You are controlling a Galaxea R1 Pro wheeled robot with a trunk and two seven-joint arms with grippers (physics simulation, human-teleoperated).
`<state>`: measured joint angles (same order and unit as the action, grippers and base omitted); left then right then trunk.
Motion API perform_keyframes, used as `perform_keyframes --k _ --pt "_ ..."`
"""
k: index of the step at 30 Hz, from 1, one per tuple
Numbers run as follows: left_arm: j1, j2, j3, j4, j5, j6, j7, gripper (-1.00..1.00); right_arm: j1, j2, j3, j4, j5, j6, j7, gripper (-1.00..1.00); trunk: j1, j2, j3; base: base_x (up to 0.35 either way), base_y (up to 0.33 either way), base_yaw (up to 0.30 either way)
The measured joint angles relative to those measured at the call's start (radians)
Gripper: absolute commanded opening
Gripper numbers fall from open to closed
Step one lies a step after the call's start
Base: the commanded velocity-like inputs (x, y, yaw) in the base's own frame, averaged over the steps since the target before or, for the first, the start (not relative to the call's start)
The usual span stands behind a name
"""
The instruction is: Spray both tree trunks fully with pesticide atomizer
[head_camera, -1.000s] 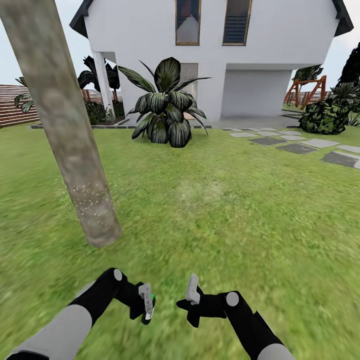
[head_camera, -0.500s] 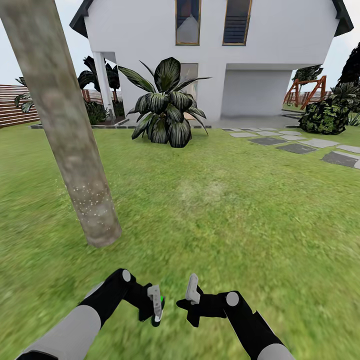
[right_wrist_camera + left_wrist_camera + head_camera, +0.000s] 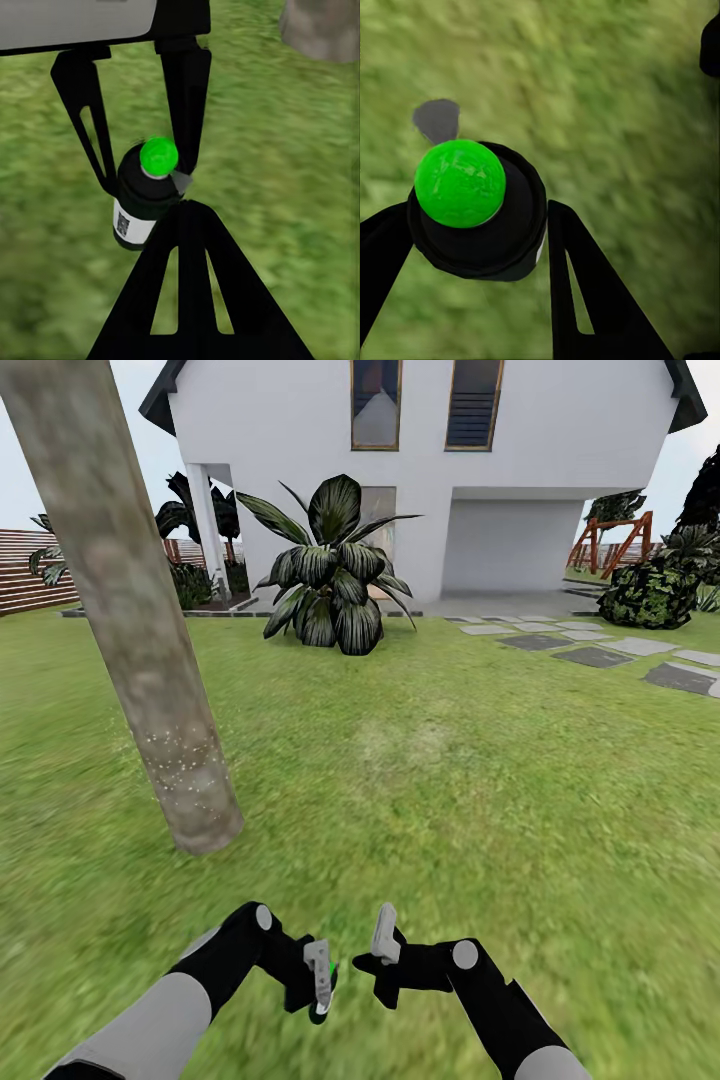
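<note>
From my head camera the trunk point(image 3: 140, 630) runs out the top edge, so I can't see its crown. The atomizer point(image 3: 322, 992) is mostly hidden behind my left gripper point(image 3: 320, 982); only a sliver of green cap shows. In the left wrist view the bottle point(image 3: 476, 210) is seen from the top, its body hidden. The right gripper's point(image 3: 184, 217) fingers overlap, hiding any gap. The house's point(image 3: 430, 480) roof is cropped.

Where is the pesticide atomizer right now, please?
The pesticide atomizer sits between the left gripper's jaws, low in the head view, just beside the right gripper, above the lawn.
</note>
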<state>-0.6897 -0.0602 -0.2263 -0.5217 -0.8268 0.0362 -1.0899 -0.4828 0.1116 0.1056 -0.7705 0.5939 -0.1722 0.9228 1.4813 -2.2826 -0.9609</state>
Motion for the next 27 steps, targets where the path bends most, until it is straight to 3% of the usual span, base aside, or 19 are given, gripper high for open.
perform_keyframes --k 6,12,27 --pt "0.0 -0.009 0.001 -0.001 0.006 -0.01 0.003 -1.0 0.0 0.0 0.0 0.0 0.0 0.0 0.0 -1.0 0.0 0.0 0.0 0.0 0.0 0.0" --pt "0.0 -0.009 0.002 0.0 0.042 -0.031 0.003 -1.0 0.0 0.0 0.0 0.0 0.0 0.0 0.0 -1.0 0.0 0.0 0.0 0.0 0.0 0.0" --pt "0.0 -0.022 0.002 0.0 0.061 -0.045 -0.003 -1.0 0.0 -0.001 -0.001 0.0 0.0 0.0 0.0 -1.0 0.0 0.0 0.0 0.0 0.0 0.0"
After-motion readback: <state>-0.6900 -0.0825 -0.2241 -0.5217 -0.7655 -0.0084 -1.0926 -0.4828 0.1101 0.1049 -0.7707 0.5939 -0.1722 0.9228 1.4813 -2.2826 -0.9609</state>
